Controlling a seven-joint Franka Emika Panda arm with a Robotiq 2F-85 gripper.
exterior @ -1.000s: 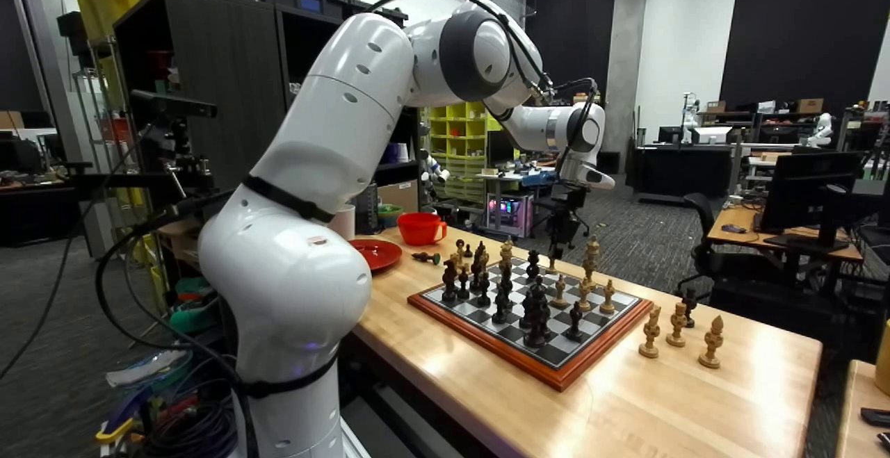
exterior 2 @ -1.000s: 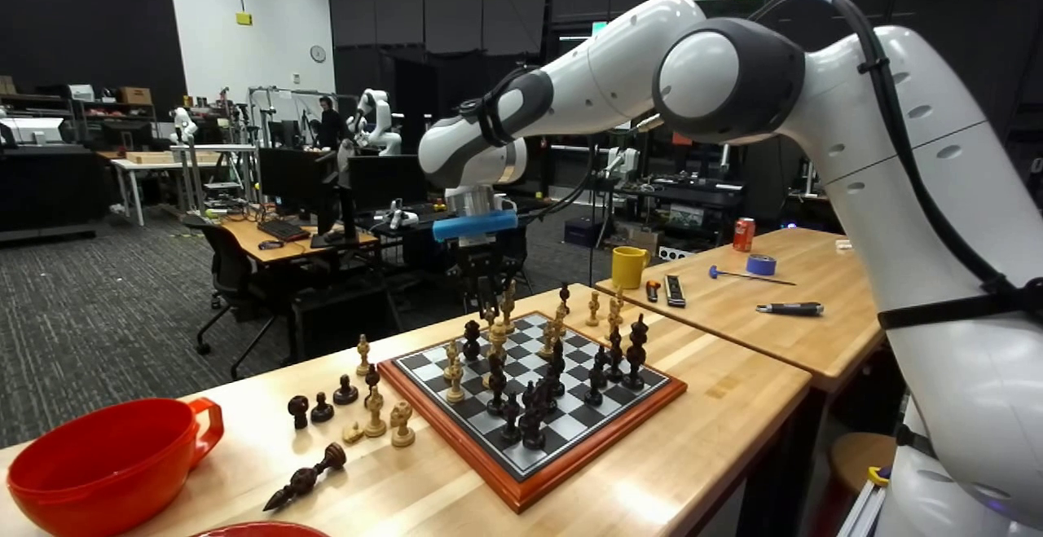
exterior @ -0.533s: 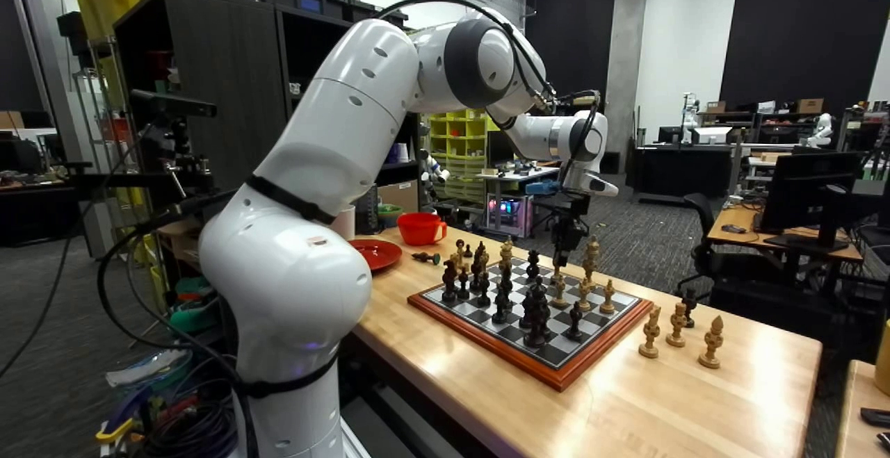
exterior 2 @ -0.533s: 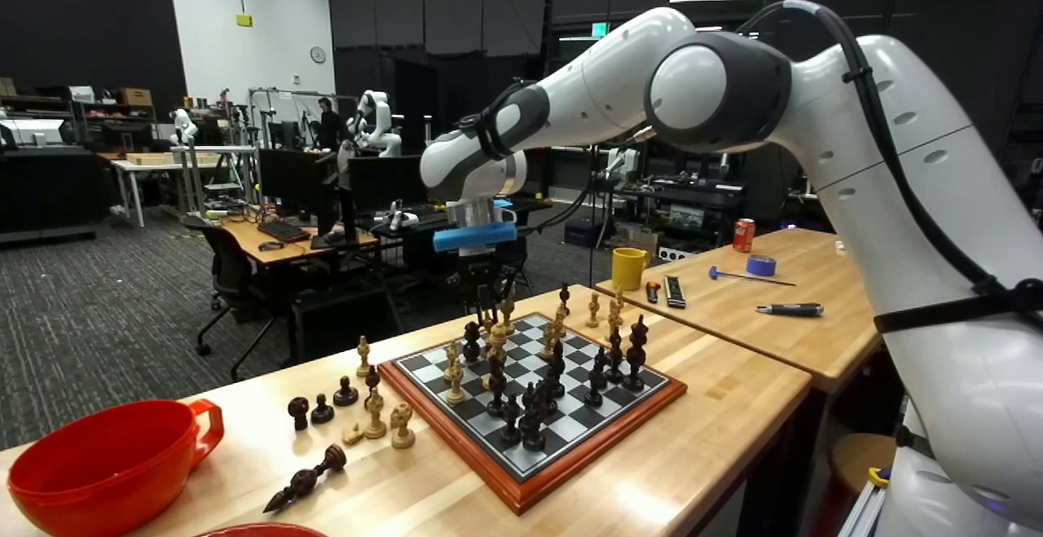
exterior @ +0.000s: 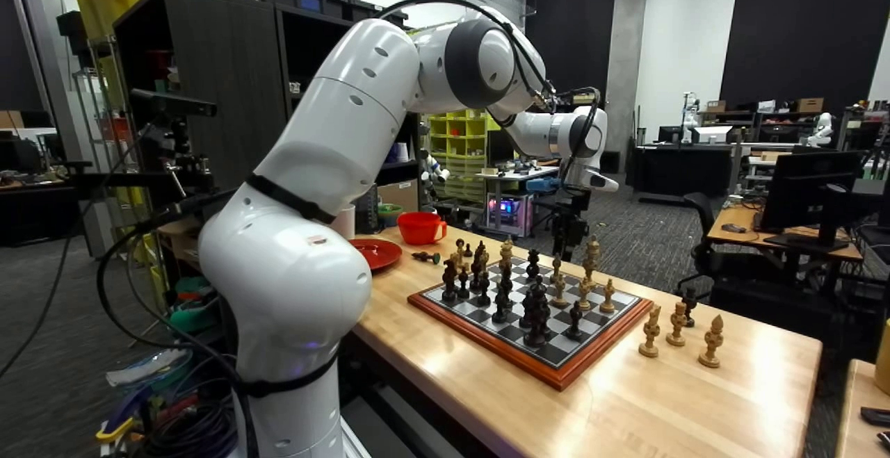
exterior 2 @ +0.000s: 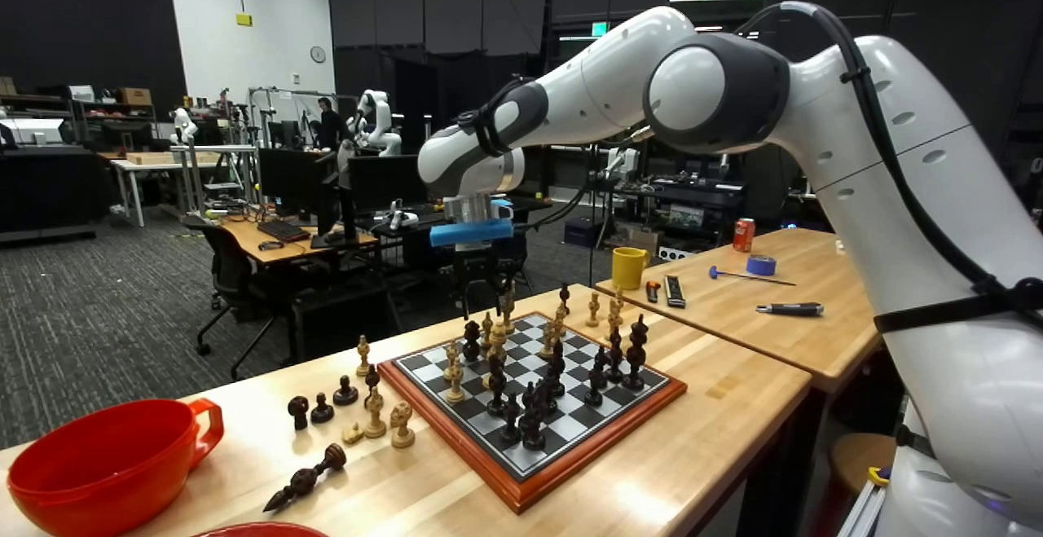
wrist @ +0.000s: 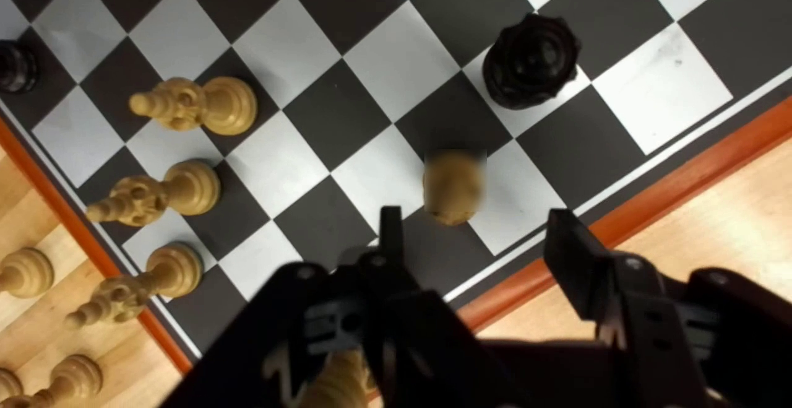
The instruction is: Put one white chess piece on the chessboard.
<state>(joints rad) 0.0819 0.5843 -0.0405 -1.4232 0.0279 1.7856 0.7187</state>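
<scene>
White piece (wrist: 453, 188): upright on the chessboard (exterior: 487, 341), just below the gripper (wrist: 475, 223); its top is blurred in the wrist view and covers a corner between squares, so its exact square cannot be told.
Gripper: fingers (wrist: 391, 231) spread well apart, holding nothing; dark against a dark background in both exterior views, hard to make out there.
Chessboard: cut off in the wrist view; dark and white pieces stand on it, overlapping in both exterior views, several bases hidden.
Pale piece (wrist: 340, 388): mostly behind the gripper in the wrist view and cut off at the bottom edge.
Red cup (exterior 2: 98, 480): on the counter (exterior 2: 701, 431); inner wall visible in an exterior view, its floor hard to make out.
Red plate (exterior: 379, 255): on the counter, partly behind the arm (exterior: 341, 124).
Yellow mug (exterior 2: 626, 268): on a second counter (exterior 2: 831, 272); contents hidden by its wall.
Can (exterior 2: 743, 235): same counter, contents out of sight.
Yellow rack (exterior: 475, 149): a small red thing (exterior: 455, 133) in one compartment.
</scene>
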